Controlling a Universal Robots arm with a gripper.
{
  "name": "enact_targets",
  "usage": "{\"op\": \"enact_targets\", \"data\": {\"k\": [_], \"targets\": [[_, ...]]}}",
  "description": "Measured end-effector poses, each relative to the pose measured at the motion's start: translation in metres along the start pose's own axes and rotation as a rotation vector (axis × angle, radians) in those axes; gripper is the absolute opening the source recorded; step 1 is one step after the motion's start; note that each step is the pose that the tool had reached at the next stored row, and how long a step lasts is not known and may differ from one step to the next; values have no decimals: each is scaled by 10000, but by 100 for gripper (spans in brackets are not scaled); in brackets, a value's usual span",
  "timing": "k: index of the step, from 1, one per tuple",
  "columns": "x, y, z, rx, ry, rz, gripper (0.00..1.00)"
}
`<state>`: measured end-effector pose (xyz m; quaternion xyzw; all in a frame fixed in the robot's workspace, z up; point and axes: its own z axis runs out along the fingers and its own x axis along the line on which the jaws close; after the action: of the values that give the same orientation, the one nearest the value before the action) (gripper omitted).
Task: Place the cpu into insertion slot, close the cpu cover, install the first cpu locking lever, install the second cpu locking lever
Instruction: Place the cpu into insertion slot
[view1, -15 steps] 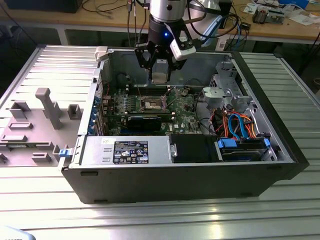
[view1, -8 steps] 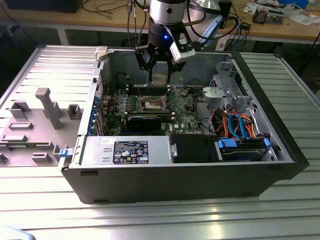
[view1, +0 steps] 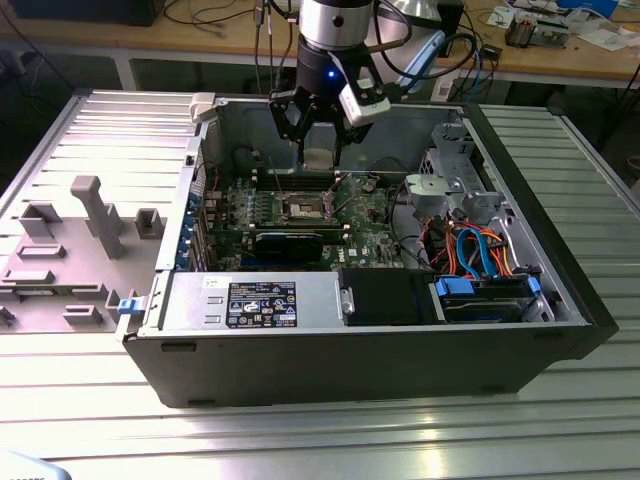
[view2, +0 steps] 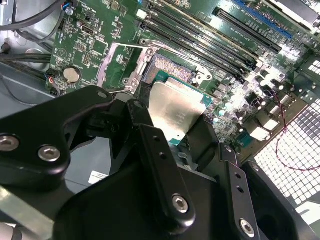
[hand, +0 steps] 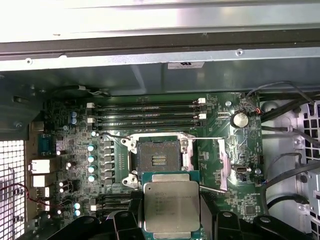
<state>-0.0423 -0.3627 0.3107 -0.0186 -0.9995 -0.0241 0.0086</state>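
Item: cpu (hand: 171, 205), metal face up, held level, presumably for seating, by gripper (view1: 318, 143), fingers clamped on opposite edges. Position: aloft, at 12 o'clock from uncovered insertion slot (view1: 303, 208) in exterior view; unseated.

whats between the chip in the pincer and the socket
Nothing. In the first wrist view the chip, gripped by the pincer, hangs just short of the open socket, and the stretch between them is bare.
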Motion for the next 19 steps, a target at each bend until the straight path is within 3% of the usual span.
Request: {"op": "enact_targets", "data": {"k": [8, 19], "targets": [[0, -8, -1, -6, -19, 417, 55], [-1, -10, -1, -10, -30, 634, 55]]}}
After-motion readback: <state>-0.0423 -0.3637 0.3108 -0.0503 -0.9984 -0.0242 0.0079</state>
